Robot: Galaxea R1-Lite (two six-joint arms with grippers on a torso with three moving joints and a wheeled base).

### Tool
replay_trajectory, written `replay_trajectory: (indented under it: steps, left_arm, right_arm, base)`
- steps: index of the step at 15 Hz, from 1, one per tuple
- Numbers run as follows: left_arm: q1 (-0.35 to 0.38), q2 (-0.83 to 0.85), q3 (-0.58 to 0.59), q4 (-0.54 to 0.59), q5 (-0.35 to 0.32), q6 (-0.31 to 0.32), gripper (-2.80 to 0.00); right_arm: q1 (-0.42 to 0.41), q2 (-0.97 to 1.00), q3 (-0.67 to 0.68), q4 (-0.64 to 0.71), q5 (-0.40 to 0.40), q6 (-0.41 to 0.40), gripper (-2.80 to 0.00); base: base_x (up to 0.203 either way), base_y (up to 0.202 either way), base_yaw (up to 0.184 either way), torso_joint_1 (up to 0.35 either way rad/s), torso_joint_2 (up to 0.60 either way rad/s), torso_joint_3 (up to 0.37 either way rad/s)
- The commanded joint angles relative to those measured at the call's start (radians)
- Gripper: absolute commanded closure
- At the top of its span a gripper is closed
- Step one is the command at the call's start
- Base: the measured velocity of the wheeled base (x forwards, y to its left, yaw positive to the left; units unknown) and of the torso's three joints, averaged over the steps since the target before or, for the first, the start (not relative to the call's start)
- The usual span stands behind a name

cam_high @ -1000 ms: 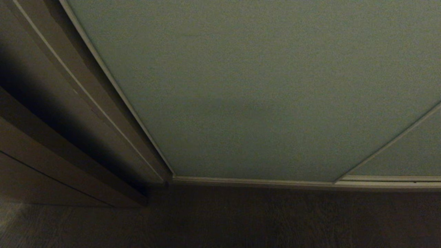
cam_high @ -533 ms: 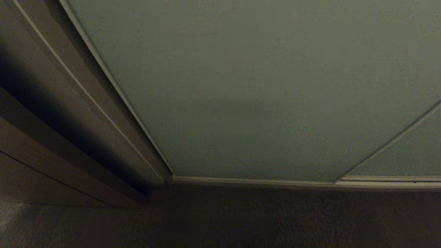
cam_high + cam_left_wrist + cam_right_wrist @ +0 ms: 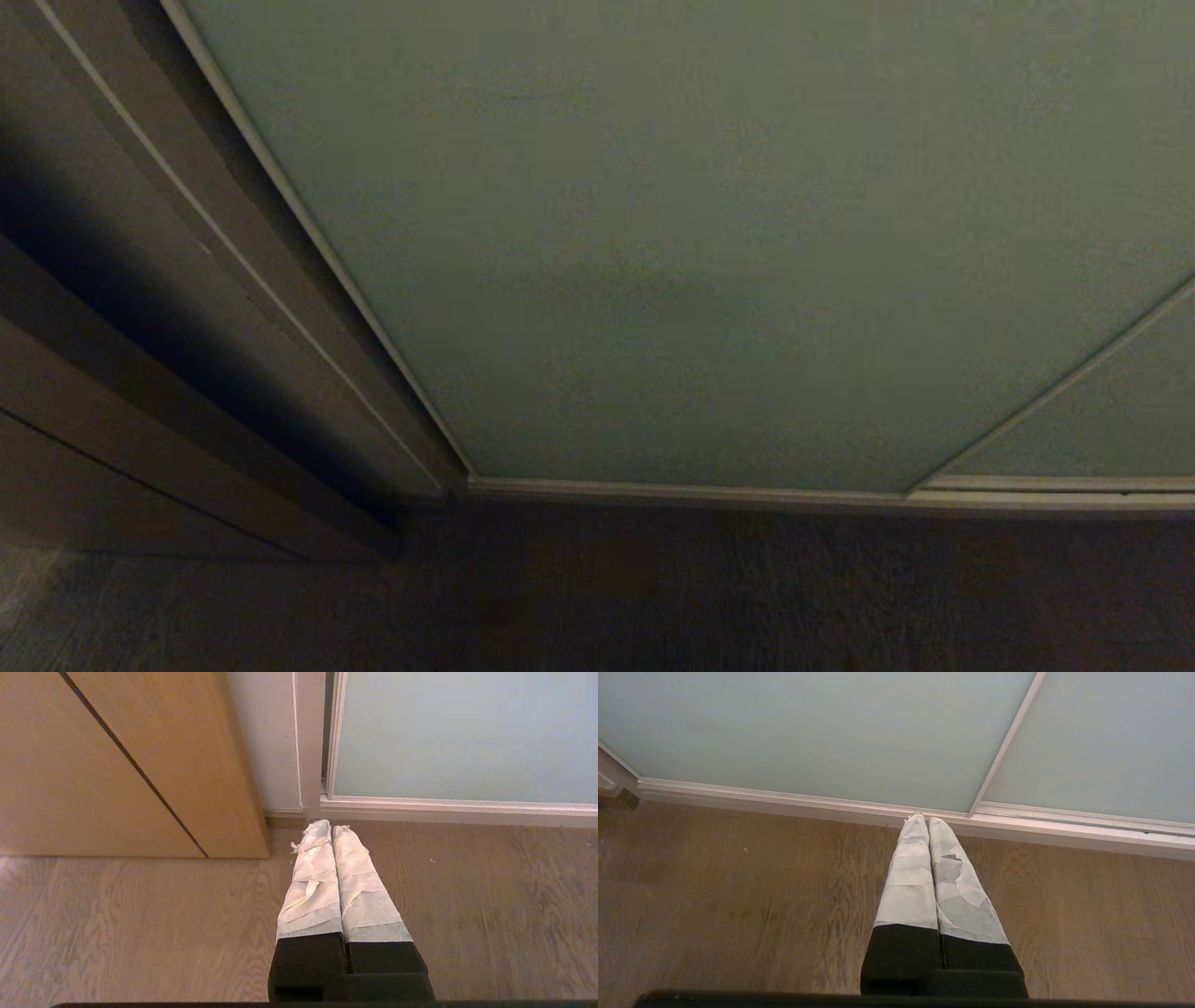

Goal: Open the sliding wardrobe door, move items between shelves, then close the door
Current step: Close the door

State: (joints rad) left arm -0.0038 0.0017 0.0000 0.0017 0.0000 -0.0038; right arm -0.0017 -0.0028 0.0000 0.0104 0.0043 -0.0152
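- Nothing has moved since the earlier frames.
- Left gripper [image 3: 331, 828] clenched, empty, above the floor [image 3: 117, 924] near the door's left edge.
- Right gripper [image 3: 927, 820] clenched, empty.
- Door [image 3: 709, 243] closed, filling the head view; wooden panel [image 3: 93, 765] at left.

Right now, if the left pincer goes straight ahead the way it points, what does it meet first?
Probably the foot of the wardrobe's white corner post, beside the closed sliding wardrobe door. The shut left pincer points forward and down; depth is unclear.

change: we see none | sliding wardrobe door [image 3: 709, 243]: as before | view: we kept it unshifted
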Motion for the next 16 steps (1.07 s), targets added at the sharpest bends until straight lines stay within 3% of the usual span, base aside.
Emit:
replay_trajectory:
  steps: [1, 16]
  left_arm:
    - [0.000, 0.001, 0.000, 0.000, 0.000, 0.000, 0.00]
    - [-0.001, 0.001, 0.000, 0.000, 0.000, 0.000, 0.00]
  right_arm:
    - [0.000, 0.004, 0.000, 0.000, 0.000, 0.000, 0.00]
    - [0.000, 0.004, 0.000, -0.001, 0.000, 0.000, 0.00]
  base:
    - [0.000, 0.000, 0.000, 0.000, 0.00, 0.000]
    - [0.000, 0.000, 0.000, 0.000, 0.00, 0.000]
